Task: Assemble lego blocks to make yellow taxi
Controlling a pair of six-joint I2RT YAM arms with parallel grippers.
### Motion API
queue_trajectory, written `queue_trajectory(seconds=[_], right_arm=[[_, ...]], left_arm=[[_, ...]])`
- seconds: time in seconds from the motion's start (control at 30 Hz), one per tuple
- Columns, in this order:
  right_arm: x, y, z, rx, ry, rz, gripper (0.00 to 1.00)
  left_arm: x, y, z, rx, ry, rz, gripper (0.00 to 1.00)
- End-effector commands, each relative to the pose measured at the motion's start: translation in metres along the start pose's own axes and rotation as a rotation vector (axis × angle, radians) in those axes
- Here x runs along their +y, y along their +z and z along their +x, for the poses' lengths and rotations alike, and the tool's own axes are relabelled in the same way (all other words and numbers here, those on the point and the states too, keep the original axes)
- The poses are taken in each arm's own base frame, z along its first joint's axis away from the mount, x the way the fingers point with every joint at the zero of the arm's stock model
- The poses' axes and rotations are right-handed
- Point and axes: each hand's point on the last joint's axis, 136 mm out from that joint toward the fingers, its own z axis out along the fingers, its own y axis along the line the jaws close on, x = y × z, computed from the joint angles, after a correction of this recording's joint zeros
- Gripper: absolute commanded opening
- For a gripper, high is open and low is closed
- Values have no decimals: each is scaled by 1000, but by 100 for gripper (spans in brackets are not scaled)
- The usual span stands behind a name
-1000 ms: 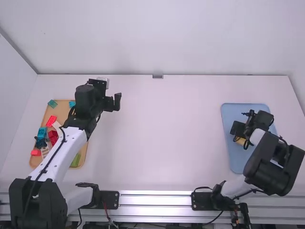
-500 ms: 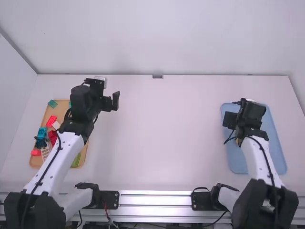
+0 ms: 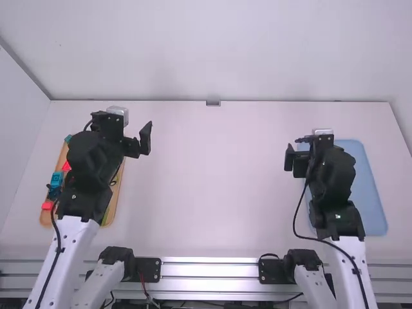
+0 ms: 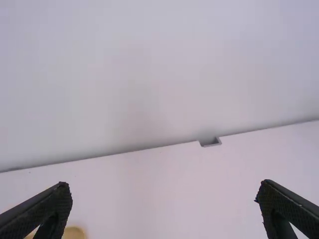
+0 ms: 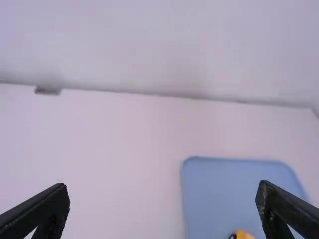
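The left gripper (image 3: 139, 143) and right gripper (image 3: 295, 161) both hold their fingers spread wide apart. In the right wrist view, a rounded yellow-orange piece (image 5: 244, 234) lies on the blue rectangular tray (image 5: 232, 186), a small black part (image 5: 232, 236) just beside it. Across the table, teal-blue (image 3: 56, 179) and red plastic blocks (image 3: 47, 205) sit on the tan tray (image 3: 111, 209), partly behind the left arm. Since the last frame, both grippers have shifted left in the high view.
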Motion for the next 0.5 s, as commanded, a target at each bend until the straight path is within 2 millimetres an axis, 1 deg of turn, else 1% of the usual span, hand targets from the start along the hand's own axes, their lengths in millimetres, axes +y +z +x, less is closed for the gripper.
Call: queue_trajectory(seconds=[0.0, 0.07, 0.13, 0.2, 0.33, 0.47], right_arm=[[-2, -3, 1, -22, 30, 5, 96], [-3, -5, 1, -41, 53, 0, 94], [2, -8, 1, -74, 83, -28, 91], [3, -10, 1, -97, 106, -29, 89], [3, -16, 1, -158, 145, -27, 83], [3, -24, 3, -248, 145, -20, 74]], left_arm=[[10, -6, 5, -11, -14, -48, 97], [18, -9, 5, -29, -32, -81, 95], [22, -15, 4, -58, -48, -111, 92], [25, -18, 4, -77, -47, -134, 90], [26, -27, 17, -77, -48, -151, 84], [24, -36, 37, -77, -48, -151, 75]])
